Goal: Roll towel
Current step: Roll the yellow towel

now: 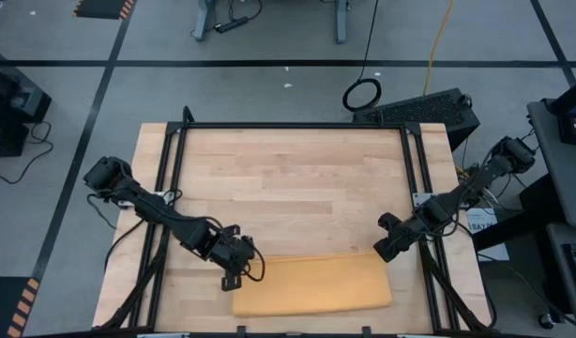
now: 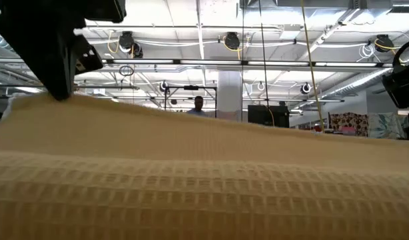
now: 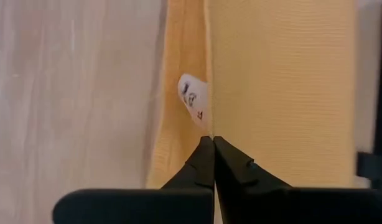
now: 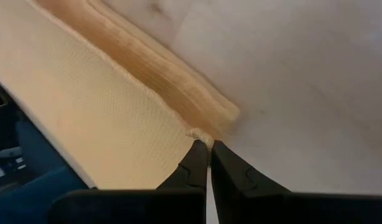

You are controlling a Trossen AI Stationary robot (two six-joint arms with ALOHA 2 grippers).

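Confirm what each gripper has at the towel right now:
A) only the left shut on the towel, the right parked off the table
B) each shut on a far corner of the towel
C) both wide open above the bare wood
B: the left gripper and the right gripper each pinch the edge of the towel at its far corners.

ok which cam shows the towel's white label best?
Left wrist view: the white label with dark marks peeks from the towel fold, just ahead of the left gripper, whose fingers pinch the edge. The high view shows the towel without a discernible label; the low and right wrist views show only cloth.
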